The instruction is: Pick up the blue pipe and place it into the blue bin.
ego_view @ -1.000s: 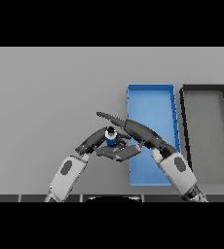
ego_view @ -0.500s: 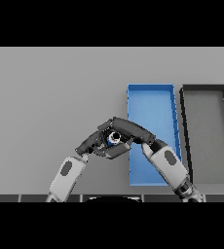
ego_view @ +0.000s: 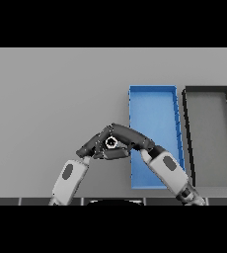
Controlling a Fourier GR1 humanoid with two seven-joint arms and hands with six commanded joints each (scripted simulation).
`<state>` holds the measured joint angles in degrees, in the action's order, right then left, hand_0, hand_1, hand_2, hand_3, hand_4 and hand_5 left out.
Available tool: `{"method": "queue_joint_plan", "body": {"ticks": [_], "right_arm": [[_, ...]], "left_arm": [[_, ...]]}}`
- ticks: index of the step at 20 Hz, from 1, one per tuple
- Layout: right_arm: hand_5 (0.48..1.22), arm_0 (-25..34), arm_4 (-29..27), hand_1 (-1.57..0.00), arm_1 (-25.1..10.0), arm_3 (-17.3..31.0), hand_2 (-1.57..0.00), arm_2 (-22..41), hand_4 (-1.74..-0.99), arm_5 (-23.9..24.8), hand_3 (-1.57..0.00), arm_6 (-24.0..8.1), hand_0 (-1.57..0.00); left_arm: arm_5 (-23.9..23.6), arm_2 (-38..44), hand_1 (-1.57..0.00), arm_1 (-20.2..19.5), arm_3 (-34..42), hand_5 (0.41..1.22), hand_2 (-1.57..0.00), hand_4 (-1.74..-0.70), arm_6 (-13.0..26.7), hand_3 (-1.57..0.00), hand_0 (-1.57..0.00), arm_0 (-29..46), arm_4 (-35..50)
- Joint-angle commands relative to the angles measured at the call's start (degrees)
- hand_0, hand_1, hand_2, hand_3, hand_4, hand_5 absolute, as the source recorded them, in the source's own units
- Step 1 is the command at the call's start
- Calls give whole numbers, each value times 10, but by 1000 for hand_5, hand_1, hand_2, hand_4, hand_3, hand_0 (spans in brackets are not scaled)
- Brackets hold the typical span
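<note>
Head view. Both arms come up from the lower edge and meet near the middle of the grey table [ego_view: 51, 99], just left of the blue bin [ego_view: 152, 99]. The left hand [ego_view: 92, 145] and the right hand [ego_view: 132, 139] form a peak, with fingertips together at the top. Between them, at the join, a small pale ring with a dark centre shows: this looks like the end of the blue pipe [ego_view: 110, 143], though almost no blue is visible, since the dark fingers cover the rest. Right hand: fingers curled over the pipe from the right and above, closed round it. Left hand: fingers lie against the pipe from the left side and appear bent round it too; the exact contact is hard to read because both hands are dark and overlap. The pipe sits over the table, close beside the bin's left wall, not inside the bin. The right forearm crosses the bin's lower right part. A black bin [ego_view: 209, 91] stands just right of the blue one, their long sides nearly touching.
</note>
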<state>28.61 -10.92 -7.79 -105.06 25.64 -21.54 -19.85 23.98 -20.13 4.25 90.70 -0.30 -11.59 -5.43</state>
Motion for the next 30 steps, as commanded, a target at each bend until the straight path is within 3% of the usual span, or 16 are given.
{"method": "queue_joint_plan", "body": {"ticks": [1,2,4,5,6,9,10,13,16,17,20,23,25,26,27,30], "right_arm": [[1160,1,4,-1533,2,3,-1535,0,-1721,6,-1501,3,-1533],[1172,5,4,-1540,4,5,-1542,-3,-1725,13,-1515,5,-1540],[1190,7,15,-1551,10,1,-1552,-1,-1731,24,-1535,-1,-1551],[1196,6,18,-1555,8,-5,-1556,0,-1733,30,-1542,0,-1555],[1201,3,18,-1558,7,-7,-1559,3,-1734,30,-1548,-8,-1558],[1211,7,21,-1565,17,-1,-1565,7,-1738,42,-1559,-28,-1565],[1213,10,24,-1566,19,-2,-1566,7,-1738,45,-1562,-42,-1566],[1217,8,42,-1568,21,-5,-1569,8,-1740,38,-1566,-47,-1568],[1219,6,47,-1570,25,-2,-1570,-1,-1740,33,-1569,-42,-1570],[1219,4,45,-1570,27,-5,-1570,-4,-1740,31,-1569,-49,-1570],[1220,-12,32,-1570,37,-12,-1570,-11,-1741,28,-1570,-26,-1570],[1221,4,-19,-1571,57,-17,-1571,-37,-1741,32,-1570,-64,-1571],[1221,36,-69,-1571,69,-29,-1571,-67,-1741,52,-1571,-122,-1571],[1221,63,-85,-1571,69,-26,-1571,-84,-1741,58,-1571,-135,-1571],[1221,85,-111,-1571,71,-32,-1571,-100,-1741,67,-1571,-147,-1571],[1221,170,-180,-1571,35,-13,-1571,-151,-1741,81,-1571,-148,-1571]], "left_arm": [[0,5,-1571,-2,1,1221,-1571,-1731,9,-1426,-1571,-6,-2],[-6,7,-1571,1,4,1221,-1571,-1731,12,-1422,-1571,-7,-5],[-23,7,-1571,-3,3,1221,-1571,-1724,-24,-1454,-1571,-6,-25],[-25,5,-1342,-6,7,1221,-1293,-1599,-29,-1166,-1462,-5,-37],[-11,-1,-1073,-8,3,1221,-1034,-1475,-34,-933,-1169,-1,-41],[31,8,-549,-17,-1,1221,-529,-1206,-19,-477,-598,-11,-52],[34,8,-439,-21,2,1132,-423,-1136,-27,-381,-478,-5,-65],[27,13,-224,-13,11,848,-216,-1017,14,-195,-244,4,-64],[29,19,-114,-9,11,647,-110,-970,38,-99,-125,3,-46],[25,18,-91,-1,6,603,-88,-969,48,-79,-100,-1,-45],[17,17,-46,-6,-5,513,-45,-947,37,-40,-50,0,-59],[15,16,-23,-12,-3,482,-22,-922,34,-20,-25,6,-63],[15,10,-14,-8,-8,470,-14,-913,34,-12,-16,5,-66],[17,16,-11,-13,-12,464,-11,-909,44,-10,-12,0,-65],[18,16,-9,-13,-10,456,-9,-908,45,-8,-10,-5,-65],[22,13,-4,-10,-12,441,-4,-906,57,-3,-5,-2,-63]]}}
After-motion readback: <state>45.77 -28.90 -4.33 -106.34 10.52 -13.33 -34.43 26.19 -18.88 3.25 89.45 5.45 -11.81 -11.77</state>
